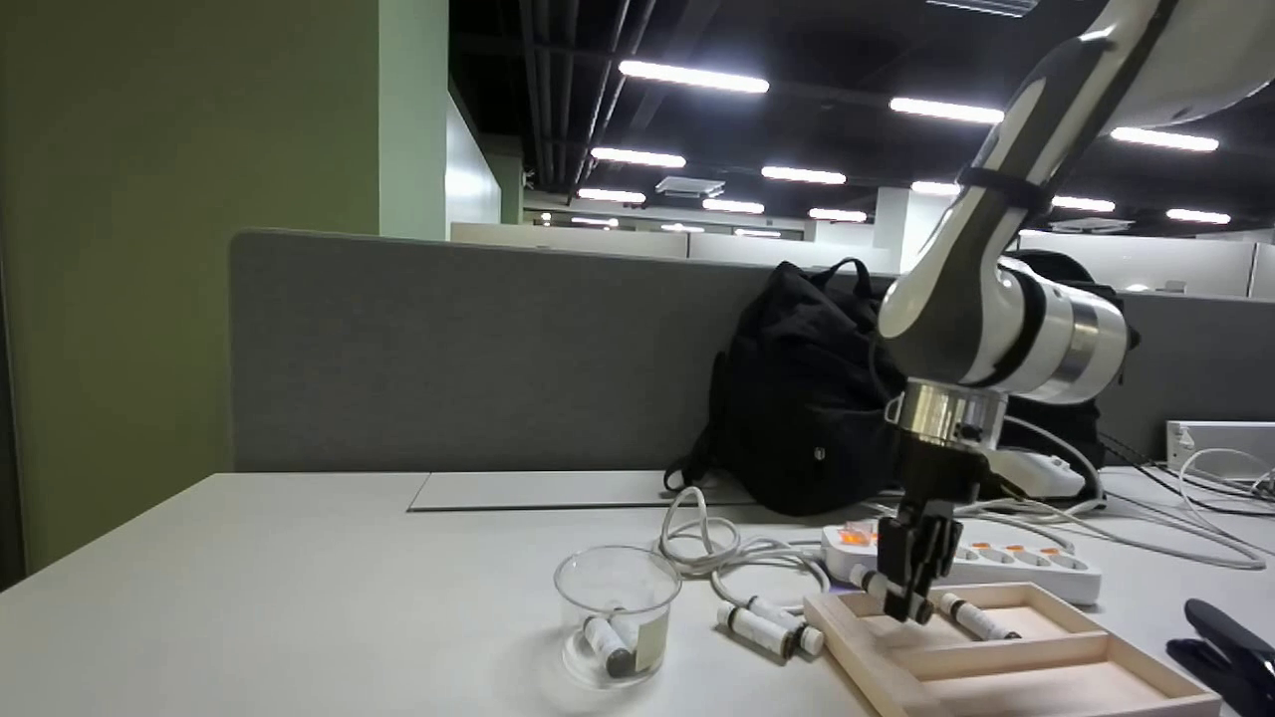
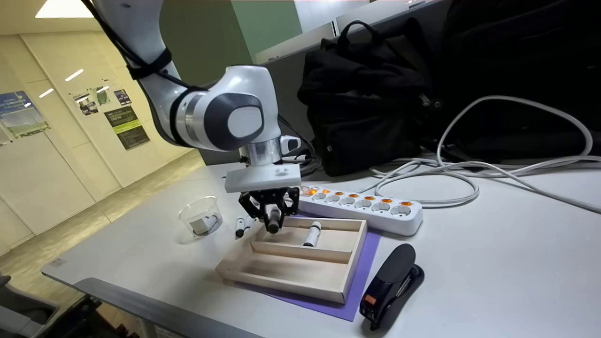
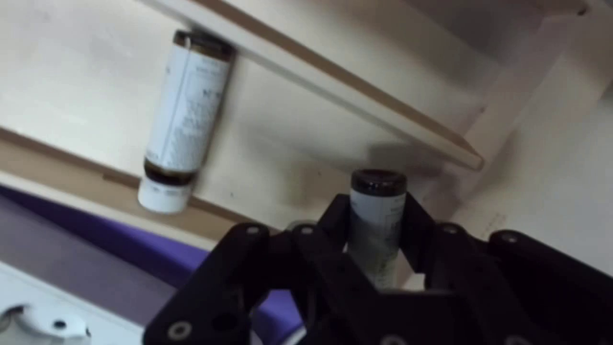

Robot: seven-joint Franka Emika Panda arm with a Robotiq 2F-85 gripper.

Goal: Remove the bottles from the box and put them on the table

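Clamping btl (image 3: pixel 377 211), claw (image 2: pixel 272 218) hangs over box (image 2: pixel 284 285) at end nearest cup (image 1: pixel 618 596); other boxed btl (image 3: pixel 187 110) lies opp side of claw. Held btl's long axis runs approx along end wall (image 1: pixel 862 647), bit skewed. Next prob: up, sideways across that wall, to tabletop (image 1: pixel 398 597) by 2 btls (image 1: pixel 754 631) there.

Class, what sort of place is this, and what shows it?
Probably an open-plan office: a grey partition runs behind the white table, a black stapler lies on the table, and strip lights line the dark ceiling.
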